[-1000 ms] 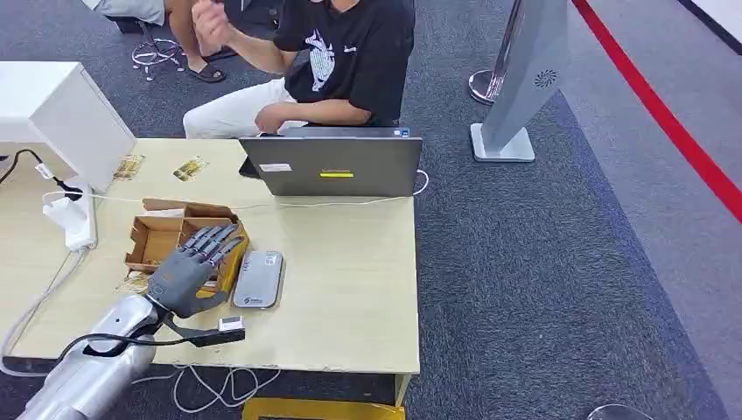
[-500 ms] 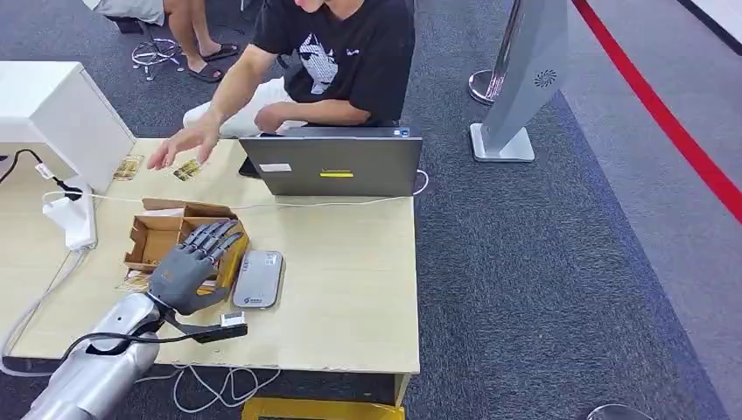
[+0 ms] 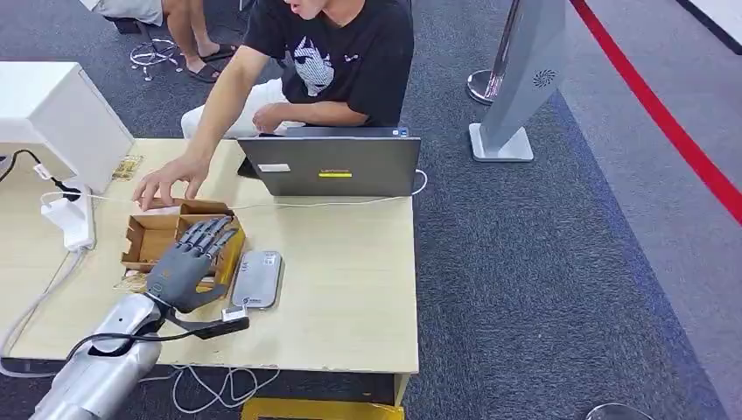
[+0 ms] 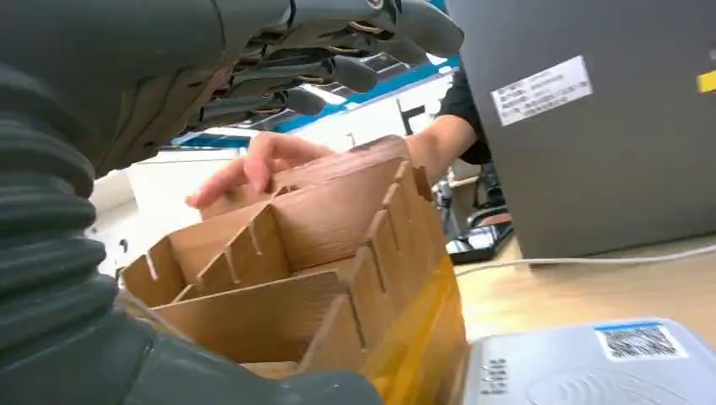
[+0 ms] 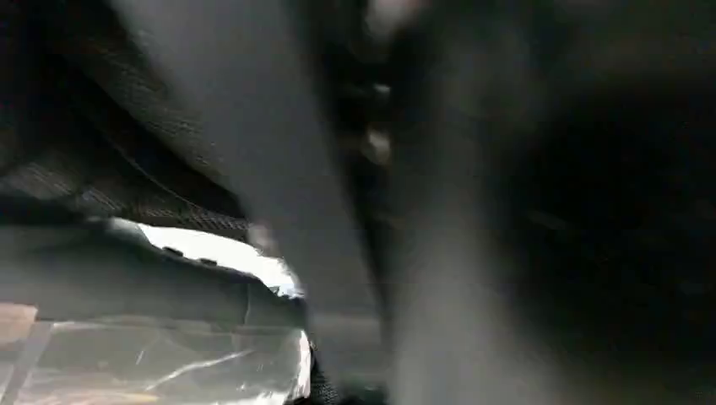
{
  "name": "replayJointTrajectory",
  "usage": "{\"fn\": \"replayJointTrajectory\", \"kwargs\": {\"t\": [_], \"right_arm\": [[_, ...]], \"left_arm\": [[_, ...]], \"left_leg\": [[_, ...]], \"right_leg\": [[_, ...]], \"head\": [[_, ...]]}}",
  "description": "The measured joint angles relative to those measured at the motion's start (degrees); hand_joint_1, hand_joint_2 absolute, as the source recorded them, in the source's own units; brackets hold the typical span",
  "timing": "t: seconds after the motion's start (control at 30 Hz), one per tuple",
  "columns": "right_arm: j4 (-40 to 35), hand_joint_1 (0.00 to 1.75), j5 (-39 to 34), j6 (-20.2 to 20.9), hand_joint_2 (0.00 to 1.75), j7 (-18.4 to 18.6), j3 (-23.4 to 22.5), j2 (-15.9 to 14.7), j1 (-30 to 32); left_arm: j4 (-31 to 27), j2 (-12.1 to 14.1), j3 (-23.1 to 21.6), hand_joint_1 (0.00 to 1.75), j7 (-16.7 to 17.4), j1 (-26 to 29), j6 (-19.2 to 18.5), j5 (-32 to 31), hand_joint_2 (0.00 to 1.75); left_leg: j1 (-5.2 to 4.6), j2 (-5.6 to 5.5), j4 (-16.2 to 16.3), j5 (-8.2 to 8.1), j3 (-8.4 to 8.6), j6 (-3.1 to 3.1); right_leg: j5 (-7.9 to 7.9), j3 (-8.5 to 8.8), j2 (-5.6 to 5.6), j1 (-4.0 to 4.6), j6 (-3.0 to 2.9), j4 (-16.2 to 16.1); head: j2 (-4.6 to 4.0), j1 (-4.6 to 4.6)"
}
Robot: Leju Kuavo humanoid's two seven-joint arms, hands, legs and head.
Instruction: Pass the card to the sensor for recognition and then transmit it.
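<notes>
My left hand (image 3: pixel 188 262) hovers over the near right part of a brown cardboard divider box (image 3: pixel 149 236), fingers stretched out and apart, holding nothing. In the left wrist view the fingers (image 4: pixel 338 72) reach over the box's slotted partitions (image 4: pixel 321 219). The grey card reader (image 3: pixel 257 278) lies flat on the table just right of the box, and its top (image 4: pixel 591 371) sits close beside the hand. A patterned card (image 3: pixel 128 167) lies at the far left of the table. Another card (image 3: pixel 133 282) pokes out by the box's near left corner.
A seated person behind the table reaches a hand (image 3: pixel 166 182) to the box's far edge (image 4: pixel 253 164). An open laptop (image 3: pixel 332 166) stands behind the reader. A white case (image 3: pixel 61 114), a power strip (image 3: pixel 70 219) and cables lie at the left. A grey sign stand (image 3: pixel 525 70) is on the carpet.
The person's hand has come down from chest height, across the cards at the far side, onto the box's far edge. My left hand has barely shifted over the box.
</notes>
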Motion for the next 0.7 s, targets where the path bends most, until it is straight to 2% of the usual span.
{"fn": "replayJointTrajectory", "kwargs": {"t": [0.07, 0.37, 0.7], "right_arm": [[0.37, 0.0, -0.22, -0.02, 1.75, 0.81, -0.02, 0.57, -0.11], [0.83, 0.0, -0.02, -0.28, 1.75, 0.26, -0.02, 0.89, -0.13], [1.03, 0.0, -0.04, -0.37, 1.75, 0.22, -0.02, 0.92, -0.14]], "left_arm": [[0.0, -0.11, 1.35, 0.0, 0.06, 0.39, 0.0, -0.33, 1.75], [0.02, -0.17, 4.81, 0.0, -0.48, 1.66, 0.0, -0.65, 1.75], [0.33, -0.07, 7.6, 0.0, -0.46, 1.66, 0.02, -1.16, 1.75]], "left_leg": [[0.13, 0.02, 0.01, -0.01, -0.02, -0.05], [0.58, 0.04, 0.0, 0.13, -0.05, -0.39], [0.72, 0.04, 0.0, 0.17, -0.12, -0.45]], "right_leg": [[0.07, -0.02, 0.05, 0.13, -0.13, -0.03], [0.19, -0.13, 0.05, 0.53, -0.48, -0.03], [0.22, -0.16, 0.05, 0.67, -0.54, -0.03]], "head": [[0.0, 0.11], [0.0, 0.07], [0.0, 0.09]]}}
